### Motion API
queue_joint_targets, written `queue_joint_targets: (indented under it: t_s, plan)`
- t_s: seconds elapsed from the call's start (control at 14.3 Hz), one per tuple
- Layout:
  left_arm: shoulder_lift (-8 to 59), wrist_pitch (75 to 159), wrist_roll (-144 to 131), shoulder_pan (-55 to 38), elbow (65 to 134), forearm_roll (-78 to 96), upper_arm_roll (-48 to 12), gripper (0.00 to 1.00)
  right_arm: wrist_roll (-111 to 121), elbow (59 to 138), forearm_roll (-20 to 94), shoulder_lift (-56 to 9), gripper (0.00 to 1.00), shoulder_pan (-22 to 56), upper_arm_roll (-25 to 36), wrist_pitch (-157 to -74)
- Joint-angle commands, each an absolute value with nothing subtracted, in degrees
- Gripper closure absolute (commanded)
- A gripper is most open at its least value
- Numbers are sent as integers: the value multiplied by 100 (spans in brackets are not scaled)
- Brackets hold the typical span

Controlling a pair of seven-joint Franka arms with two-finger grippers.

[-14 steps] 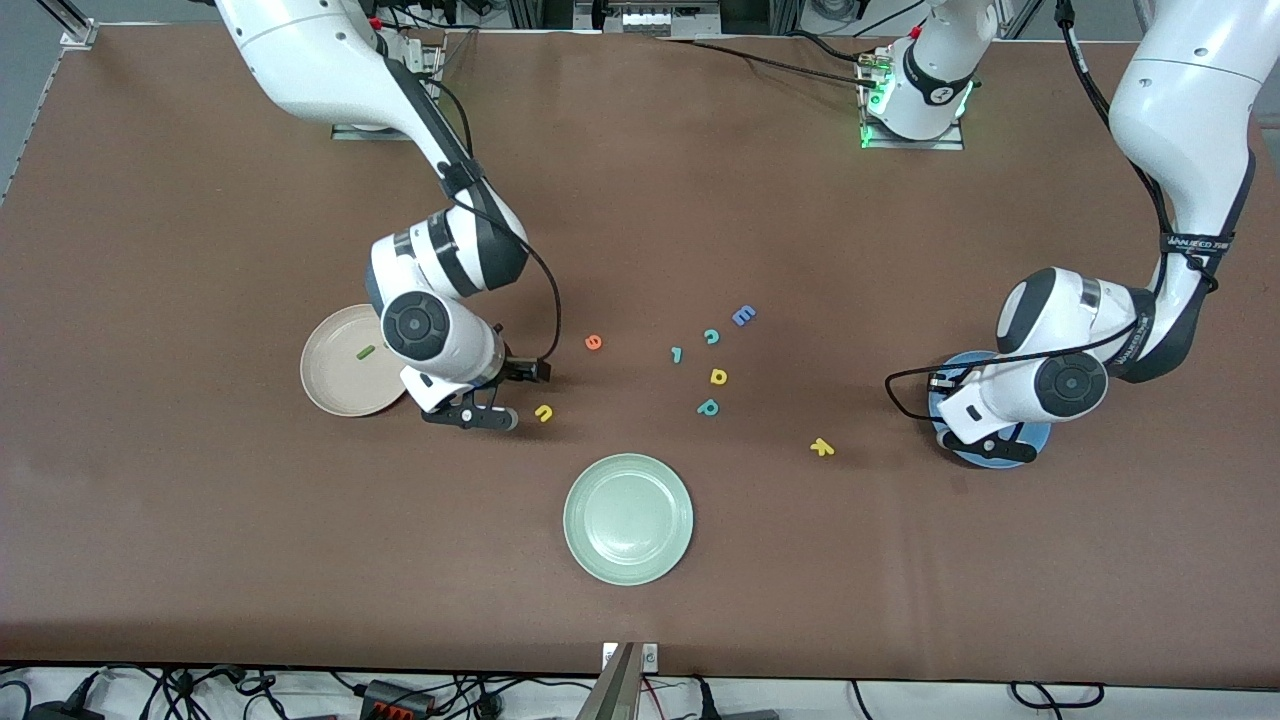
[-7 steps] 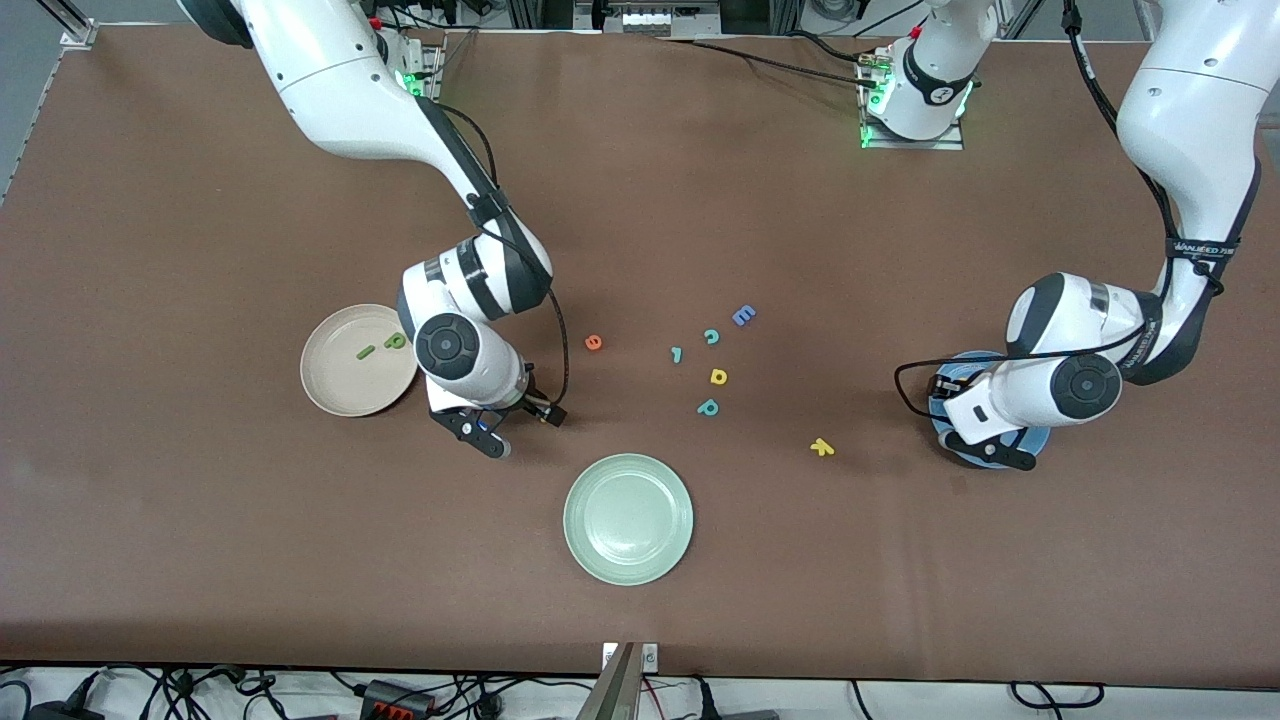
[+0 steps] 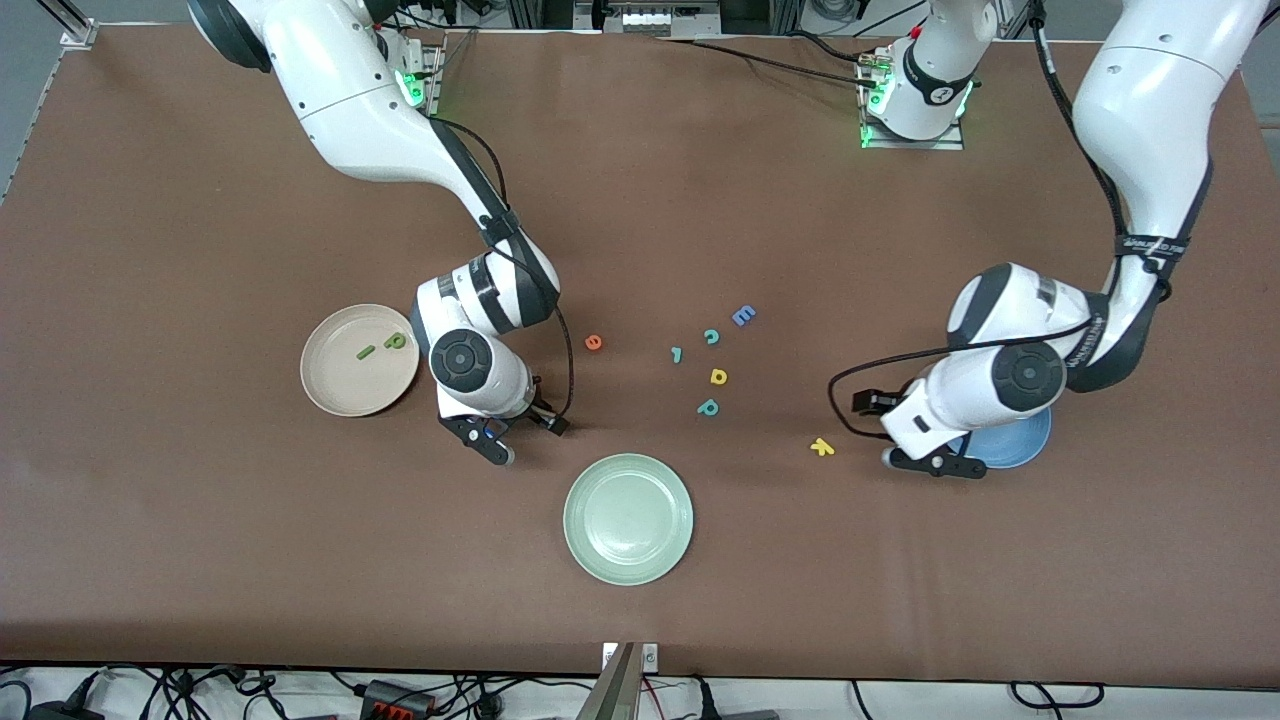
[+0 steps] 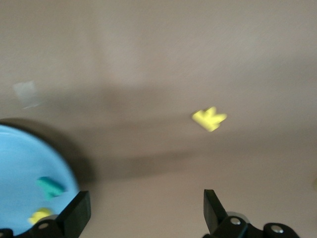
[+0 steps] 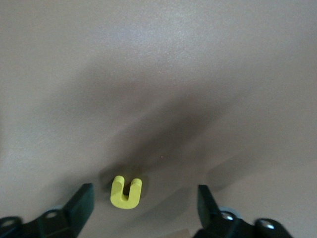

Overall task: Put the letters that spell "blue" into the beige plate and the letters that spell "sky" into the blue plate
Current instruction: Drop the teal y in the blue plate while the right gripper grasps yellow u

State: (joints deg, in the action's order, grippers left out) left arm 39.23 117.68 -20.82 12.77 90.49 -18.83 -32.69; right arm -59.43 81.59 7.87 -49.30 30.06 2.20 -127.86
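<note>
Right wrist view has the right gripper [image 5: 141,210] wide open over the yellow u [image 5: 126,192] lying flat on the worktop; it looks light and squishy, so pinch its two legs.

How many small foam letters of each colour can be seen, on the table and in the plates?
Yellow foam letters: 4
Teal foam letters: 4
Green foam letters: 2
Orange foam letter: 1
Blue foam letter: 1
Total: 12

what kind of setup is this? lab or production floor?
Likely a robotics lab bench: two white arms bolted to a brown-covered table, loose cables along its edge, foam letters like the yellow k and plain plates as test props.
</note>
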Motion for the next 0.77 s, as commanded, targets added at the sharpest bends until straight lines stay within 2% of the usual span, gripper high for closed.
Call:
queue_joint_targets:
  t_s: [0.0, 0.14, 0.35, 0.56, 0.7]
  plan:
    - [4428, 11627, -2680, 661, 8412, -1898, -2980, 0, -6223, 7989, 765, -5053, 30, 3067, 246, -12762]
    - [4657, 11767, -2515, 501, 8297, -2265, -2901, 0, -6231, 7989, 765, -5089, 37, 3067, 246, -12779]
    - [4860, 12487, -2269, 510, 8314, -2645, -2900, 0, -6231, 7989, 773, -5106, 44, 3067, 246, -12849]
    - [5079, 12612, -1391, 519, 8315, -2751, -2883, 0, -6214, 7989, 782, -5106, 52, 3067, 237, -12876]
    - [5185, 12831, -1143, 388, 8341, -2952, -2883, 0, -6196, 7989, 782, -5124, 63, 3067, 229, -12946]
